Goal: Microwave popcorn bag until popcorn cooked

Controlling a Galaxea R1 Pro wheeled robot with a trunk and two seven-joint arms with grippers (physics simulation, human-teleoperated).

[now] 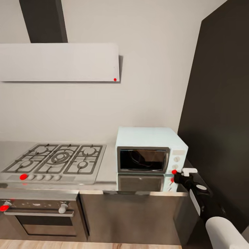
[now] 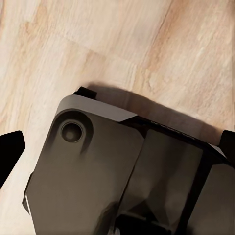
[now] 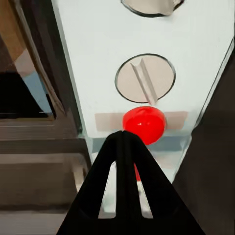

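1. Nearest of all, the black right gripper (image 3: 123, 139) has its two fingers pressed together into one point, clenched on nothing, with the tip just at the round red indicator dot (image 3: 143, 124) on the microwave's front.
2. Just above that dot sits a pale round knob with a raised ridge (image 3: 145, 78).
3. From the head view, the small pale mint-blue microwave with a dark glass door and grey frame (image 1: 150, 148) stands at the right end of the glossy grey countertop (image 1: 107, 166); its door is closed and looks dark inside.
4. A dark wall panel (image 1: 221, 103) rises close to the microwave's right, leaving a narrow gap where the right arm reaches in.
5. To the left, open counter separates the microwave from a steel gas hob (image 1: 57, 160); a built-in oven (image 1: 39, 218) sits below it.
6. The left wrist view looks down on pale wooden floor (image 2: 122, 44) and the robot's dark base (image 2: 112, 171); I cannot tell how the left jaws stand.
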